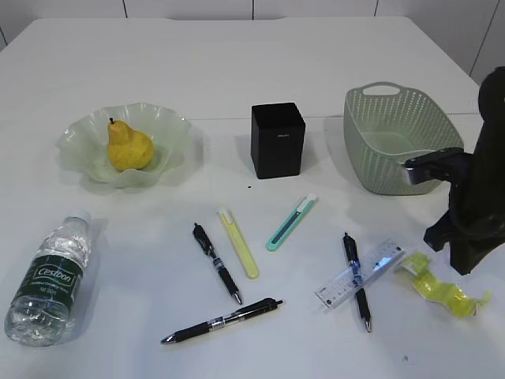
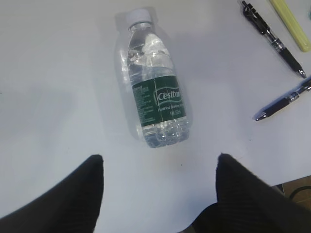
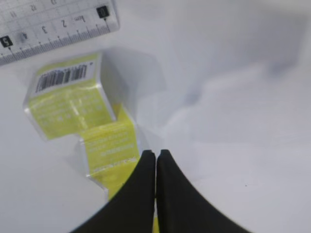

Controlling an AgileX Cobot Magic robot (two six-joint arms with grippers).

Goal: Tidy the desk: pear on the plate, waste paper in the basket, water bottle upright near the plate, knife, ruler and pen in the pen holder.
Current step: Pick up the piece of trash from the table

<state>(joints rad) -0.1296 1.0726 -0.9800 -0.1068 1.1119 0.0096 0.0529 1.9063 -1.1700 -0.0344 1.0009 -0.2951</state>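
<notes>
Right gripper (image 3: 156, 154) fills the bottom of its wrist view, fingers pressed together with no gap, tips down at the edge of the waste paper (image 3: 82, 121), a crumpled clear-and-yellow wrapper with a barcode. Can't tell if any film is pinched between the tips. Wrapper lies flat on the desk (image 1: 260, 63), right front, just beside the ruler (image 3: 53, 26). In the exterior view the right arm stands over the wrapper (image 1: 442, 288), in front of the basket (image 1: 394, 134).

Ruler (image 1: 361, 275) lies diagonally, with a black pen (image 1: 355, 280) crossing it.

Left gripper (image 2: 159, 162): fingers spread wide, nothing between them, hovering above the desk just short of the water bottle (image 2: 153, 82). Bottle is on its side, cap pointing away from the gripper. In the exterior view it sits at the front left (image 1: 49, 280), well apart from the plate (image 1: 177, 130).

Pear (image 1: 129, 146) is on the plate, stem up, back left.

Pen holder (image 1: 278, 140) is upright at centre back, between plate and basket.

Loose on the desk in front of the holder: teal utility knife (image 1: 290, 223), yellow knife (image 1: 238, 242), second black pen (image 1: 217, 263) and third black pen (image 1: 222, 320) nearest the front edge. All lying flat, none touching the holder.
</notes>
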